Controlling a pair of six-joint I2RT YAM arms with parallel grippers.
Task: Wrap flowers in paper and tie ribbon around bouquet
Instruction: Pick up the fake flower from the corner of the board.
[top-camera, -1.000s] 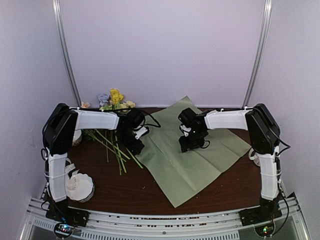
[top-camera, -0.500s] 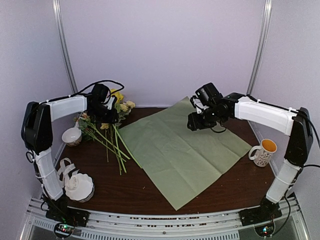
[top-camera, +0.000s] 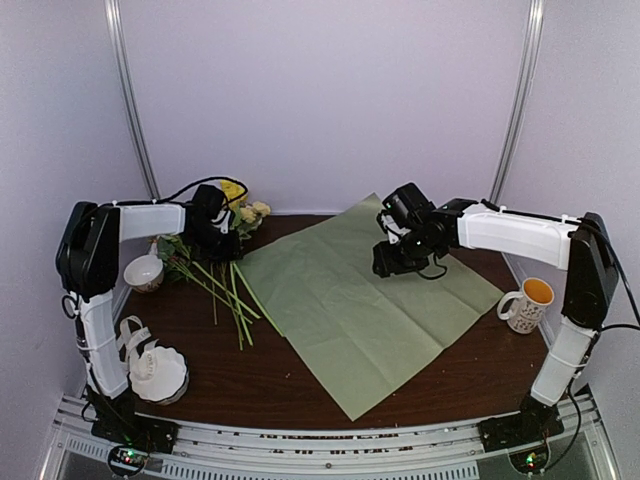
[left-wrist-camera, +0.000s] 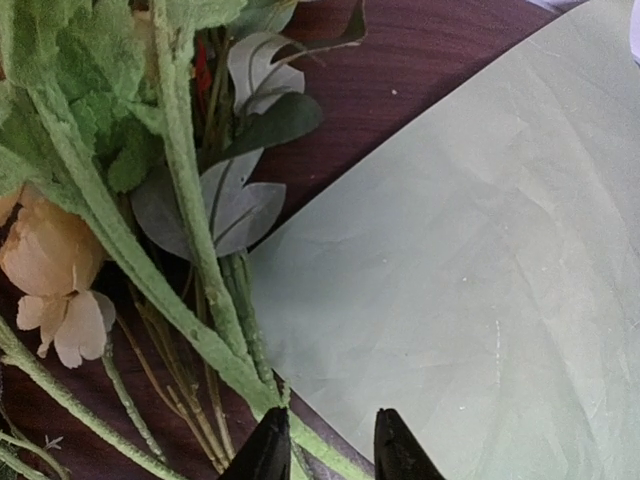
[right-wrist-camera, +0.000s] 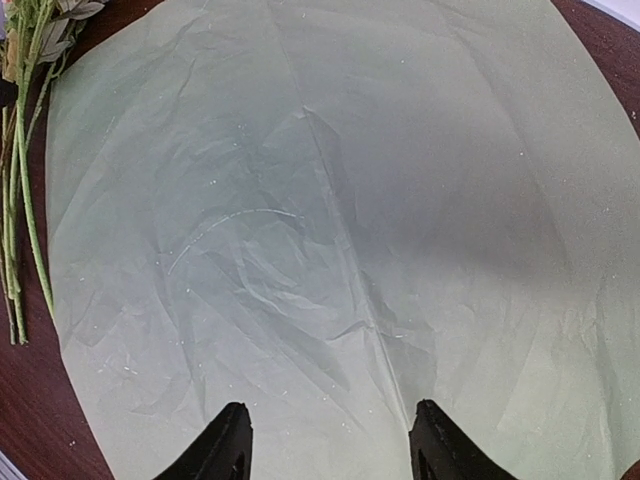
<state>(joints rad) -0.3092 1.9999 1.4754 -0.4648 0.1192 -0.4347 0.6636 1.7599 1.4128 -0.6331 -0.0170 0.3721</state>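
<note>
Green stems in one loose bunch, the flowers (top-camera: 228, 290), lie on the desk (top-camera: 260, 385) just beside the left edge of the paper (top-camera: 370, 300). I cannot count the stems one by one; they fan out a little. Their long axis runs far to near along that edge. The yellow and cream blossoms point away from me, past the paper's left corner, and the cut ends point toward me. One stem lies against the paper's edge.

I see one sheet of paper, sage green, flat and creased. It is turned like a diamond, with a corner each to the far side, the near side, the left and the right.

My left gripper (left-wrist-camera: 332, 452) is over the bunch at the paper's left corner. Its fingers are close together with a green stem in the gap; I cannot tell whether they pinch it. My right gripper (right-wrist-camera: 335, 440) hangs over the far half of the paper, fingers spread wide with only the sheet showing between them.

One mug (top-camera: 527, 303) stands apart, beyond the paper's right corner. Two bowls sit left of the paper: a small bowl (top-camera: 145, 272) beyond the flowers and a scalloped bowl (top-camera: 160, 372) nearer me. Beside the scalloped bowl is what looks like the ribbon (top-camera: 128, 335), a pale looped strip.
</note>
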